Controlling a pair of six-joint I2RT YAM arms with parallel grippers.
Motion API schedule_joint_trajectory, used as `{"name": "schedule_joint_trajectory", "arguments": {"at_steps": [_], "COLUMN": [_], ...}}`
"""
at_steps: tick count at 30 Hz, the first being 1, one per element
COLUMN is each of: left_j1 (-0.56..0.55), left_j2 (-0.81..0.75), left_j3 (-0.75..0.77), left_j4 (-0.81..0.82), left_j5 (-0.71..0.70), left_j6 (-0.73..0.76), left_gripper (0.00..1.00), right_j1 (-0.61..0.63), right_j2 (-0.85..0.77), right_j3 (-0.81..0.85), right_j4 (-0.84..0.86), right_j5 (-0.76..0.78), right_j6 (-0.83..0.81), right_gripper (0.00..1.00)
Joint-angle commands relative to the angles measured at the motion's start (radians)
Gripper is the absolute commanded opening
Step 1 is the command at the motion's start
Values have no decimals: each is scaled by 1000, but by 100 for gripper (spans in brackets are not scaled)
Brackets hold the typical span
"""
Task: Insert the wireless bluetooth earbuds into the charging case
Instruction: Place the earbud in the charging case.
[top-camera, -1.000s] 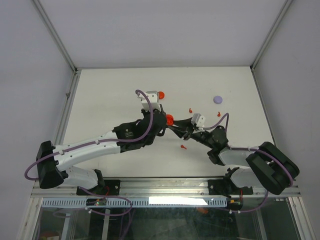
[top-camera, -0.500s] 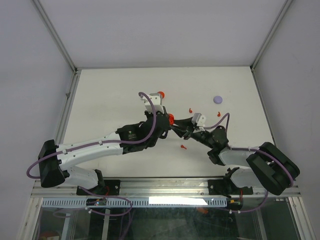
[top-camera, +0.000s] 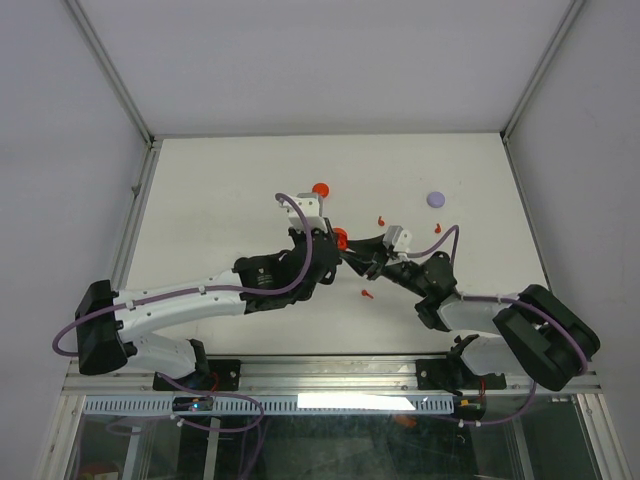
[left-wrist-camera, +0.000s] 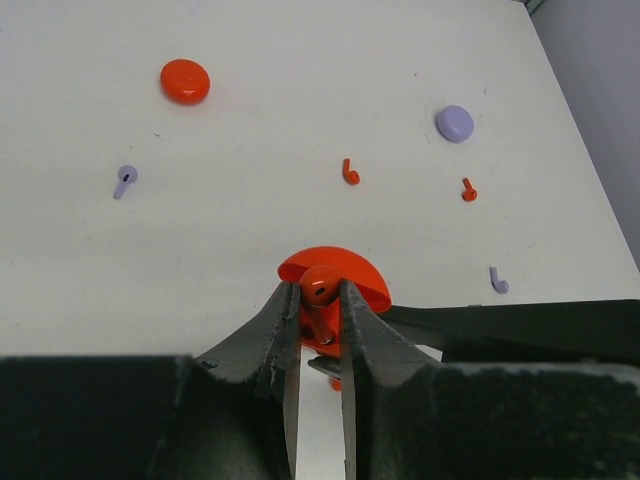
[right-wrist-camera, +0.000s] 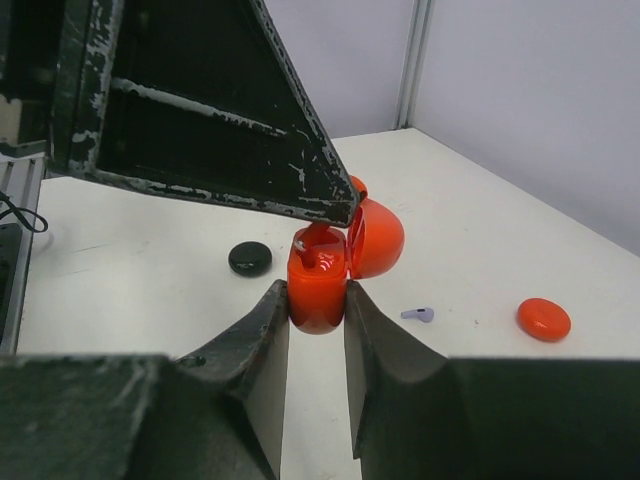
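Note:
My right gripper (right-wrist-camera: 317, 300) is shut on the body of a red charging case (right-wrist-camera: 318, 290), held upright with its lid (right-wrist-camera: 377, 238) swung open. My left gripper (left-wrist-camera: 320, 290) is shut on a red earbud (left-wrist-camera: 320, 284), stem down in the case's open top (left-wrist-camera: 335, 268). From above, both grippers meet at the case (top-camera: 340, 238) in mid-table. Loose on the table lie red earbuds (left-wrist-camera: 350, 172) (left-wrist-camera: 468, 189) and lavender earbuds (left-wrist-camera: 124, 179) (left-wrist-camera: 497, 281). A further red earbud (top-camera: 367, 294) lies nearer the arms.
A red disc (top-camera: 320, 189) and a lavender disc (top-camera: 435, 199) lie toward the back of the white table. A black disc (right-wrist-camera: 249, 258) sits beyond the case in the right wrist view. Grey walls and a metal rail bound the table.
My left arm has shifted slightly toward the near side, uncovering the red disc behind it, with the earbud still gripped at the case. The right arm and the case have stayed put.

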Motion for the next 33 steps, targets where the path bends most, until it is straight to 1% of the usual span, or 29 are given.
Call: {"name": "schedule_joint_trajectory", "arguments": {"at_steps": [1, 11, 17, 25, 33], "left_j1": [-9, -11, -18, -28, -29], "left_j2": [-53, -73, -87, -117, -175], "left_j3": [-30, -52, -78, -165, -313], "left_j4": [13, 85, 171, 381, 655], "left_j5": [-69, -68, -57, -39, 41], "left_j6": [8, 50, 102, 243, 409], "left_gripper": [12, 13, 13, 13, 16], "right_j1": [5, 6, 5, 6, 6], "right_j2": [-44, -41, -41, -43, -76], "right_j3": [17, 17, 18, 20, 28], "right_j4": [105, 111, 106, 107, 67], "right_j5": [16, 6, 3, 2, 3], "right_j6": [8, 20, 25, 63, 103], "right_gripper": [0, 0, 0, 0, 0]}}
